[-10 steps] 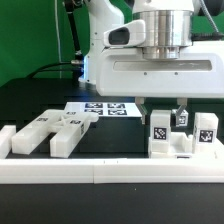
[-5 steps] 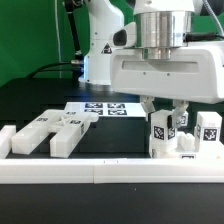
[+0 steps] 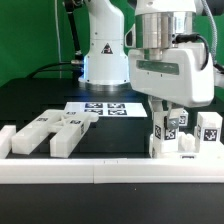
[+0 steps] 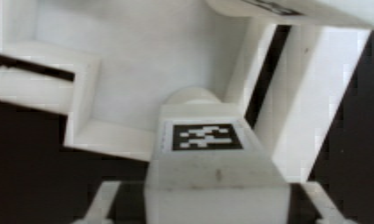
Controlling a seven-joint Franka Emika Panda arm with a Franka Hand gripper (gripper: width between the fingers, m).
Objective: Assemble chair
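Observation:
The chair is in loose white tagged pieces. In the exterior view my gripper (image 3: 172, 124) hangs at the right, shut on an upright tagged white piece (image 3: 171, 127). That piece stands among the white blocks of a partly joined group (image 3: 186, 150), beside another tagged post (image 3: 207, 128). In the wrist view the held piece (image 4: 205, 150) fills the space between my fingers (image 4: 113, 195), its tag facing the camera. A flat white slab (image 4: 95, 75) and a bar (image 4: 317, 90) lie beyond it. More chair pieces (image 3: 45, 132) lie at the exterior view's left.
The marker board (image 3: 100, 108) lies flat on the black table behind the loose pieces. A long low white border rail (image 3: 100, 172) runs along the front. A short white bar (image 3: 6, 140) rests at the far left. The robot's base (image 3: 100, 55) stands behind.
The hand has turned about its upright axis and shifted a little toward the exterior view's right, and the tagged piece between its fingers went with it. The loose pieces at the left have not moved.

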